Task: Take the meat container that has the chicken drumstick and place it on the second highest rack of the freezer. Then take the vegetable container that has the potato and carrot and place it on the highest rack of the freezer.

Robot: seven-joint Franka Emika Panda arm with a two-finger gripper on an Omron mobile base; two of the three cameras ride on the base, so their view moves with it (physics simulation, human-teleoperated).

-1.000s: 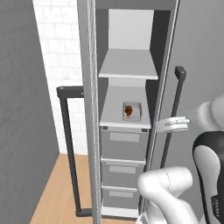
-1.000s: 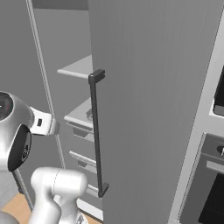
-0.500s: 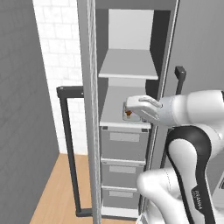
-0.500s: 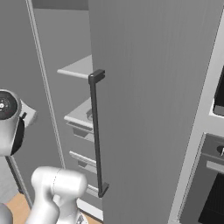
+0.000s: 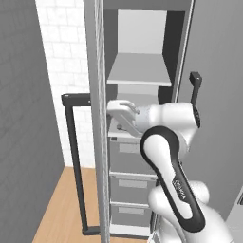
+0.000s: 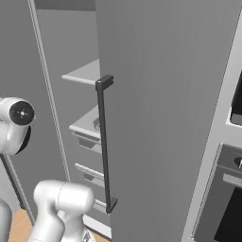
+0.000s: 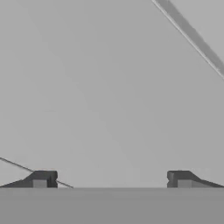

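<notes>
The freezer [image 5: 142,118] fills the left base view from 12 to 6 o'clock, its door standing open toward 9 o'clock, with the closed neighbouring door's long dark bar handle [image 6: 105,146] standing at the centre of the right base view. Inside it, the highest rack [image 5: 138,70] sits bare at about 12 o'clock. The second highest rack [image 5: 124,132] lies just below centre, largely masked by the white arm reaching across it, with the three grey drawers [image 5: 130,187] stacked beneath toward 6 o'clock.

The gripper [image 5: 122,114] hangs over the second highest rack, near the frame's centre. In the hand view its two dark fingertips [image 7: 43,179] stand far apart, at 7 and 5 o'clock, with only plain grey surface between them, so the hand is released and carries nothing.

Part of the meat container shows on that rack in the right base view, beside the dark door handle. By my reading, the first placement is at or near its end. The next move calls for pushing the left freezer door further open with the hand, and then fetching the vegetable container with the potato and carrot, neither of which I can locate here.
</notes>
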